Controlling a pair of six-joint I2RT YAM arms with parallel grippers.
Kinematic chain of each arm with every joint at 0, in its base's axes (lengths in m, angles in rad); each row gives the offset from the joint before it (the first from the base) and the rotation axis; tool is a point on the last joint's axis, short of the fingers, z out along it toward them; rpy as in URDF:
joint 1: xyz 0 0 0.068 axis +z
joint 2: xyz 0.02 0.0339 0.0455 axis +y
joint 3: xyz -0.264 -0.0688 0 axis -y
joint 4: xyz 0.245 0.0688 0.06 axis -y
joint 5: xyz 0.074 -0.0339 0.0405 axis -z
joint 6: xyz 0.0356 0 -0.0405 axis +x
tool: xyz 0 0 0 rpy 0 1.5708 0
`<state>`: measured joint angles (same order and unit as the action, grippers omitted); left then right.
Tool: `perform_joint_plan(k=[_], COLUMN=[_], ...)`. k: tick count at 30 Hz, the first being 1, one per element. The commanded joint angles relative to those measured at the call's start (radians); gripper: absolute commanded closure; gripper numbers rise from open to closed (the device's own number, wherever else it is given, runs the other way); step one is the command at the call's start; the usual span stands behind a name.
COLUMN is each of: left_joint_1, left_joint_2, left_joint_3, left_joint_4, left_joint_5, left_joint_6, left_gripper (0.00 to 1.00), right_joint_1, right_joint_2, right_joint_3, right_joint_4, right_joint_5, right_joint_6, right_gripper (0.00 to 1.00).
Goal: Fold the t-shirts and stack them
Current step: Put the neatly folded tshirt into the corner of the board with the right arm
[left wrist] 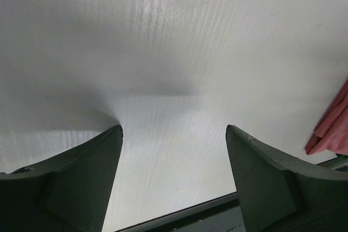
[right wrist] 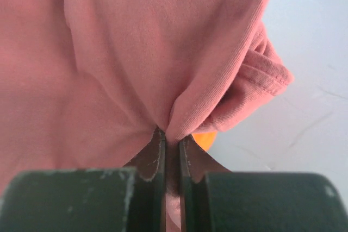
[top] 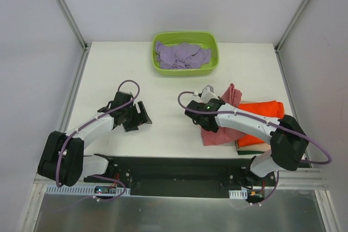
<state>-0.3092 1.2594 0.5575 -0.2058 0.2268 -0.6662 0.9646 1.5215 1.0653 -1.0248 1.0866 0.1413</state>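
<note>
The salmon-red t-shirt point(top: 220, 113) lies bunched at the right of the table, partly over the folded orange t-shirt point(top: 263, 120). My right gripper point(top: 209, 126) is shut on a fold of the salmon-red shirt point(right wrist: 136, 63), cloth pinched between its fingers point(right wrist: 155, 156). A bit of orange point(right wrist: 205, 138) shows below the cloth. My left gripper point(top: 142, 119) is open and empty just above the bare table point(left wrist: 174, 69); the salmon-red shirt's edge point(left wrist: 331, 126) shows at its right. Lavender t-shirts point(top: 182, 55) lie crumpled in the lime-green tub point(top: 213, 68). The tan shirt shows partly under the orange one.
The tub stands at the back centre of the white table point(top: 109, 74). A dark green flat edge point(top: 251, 152) shows under the orange shirt near the front edge. Metal frame posts point(top: 65, 9) stand at the back corners.
</note>
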Motion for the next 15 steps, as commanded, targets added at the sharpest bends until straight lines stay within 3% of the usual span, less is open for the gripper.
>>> perform_joint_plan(k=[1, 6, 15], left_joint_1=[-0.011, -0.011, -0.01], left_joint_2=[-0.015, -0.049, -0.075], left_joint_3=[-0.033, -0.042, -0.044], left_joint_4=[-0.053, -0.053, -0.058], left_joint_5=[-0.035, -0.044, -0.052], left_joint_6=[0.025, 0.025, 0.028], left_gripper=[0.2, 0.01, 0.01], right_joint_1=[-0.012, -0.062, -0.171], right_joint_2=[-0.084, -0.22, -0.464], right_joint_3=[0.065, 0.076, 0.068], right_joint_4=[-0.164, -0.114, 0.048], right_joint_5=[0.131, 0.057, -0.178], right_joint_6=[0.004, -0.077, -0.305], right_gripper=[1.0, 0.99, 1.0])
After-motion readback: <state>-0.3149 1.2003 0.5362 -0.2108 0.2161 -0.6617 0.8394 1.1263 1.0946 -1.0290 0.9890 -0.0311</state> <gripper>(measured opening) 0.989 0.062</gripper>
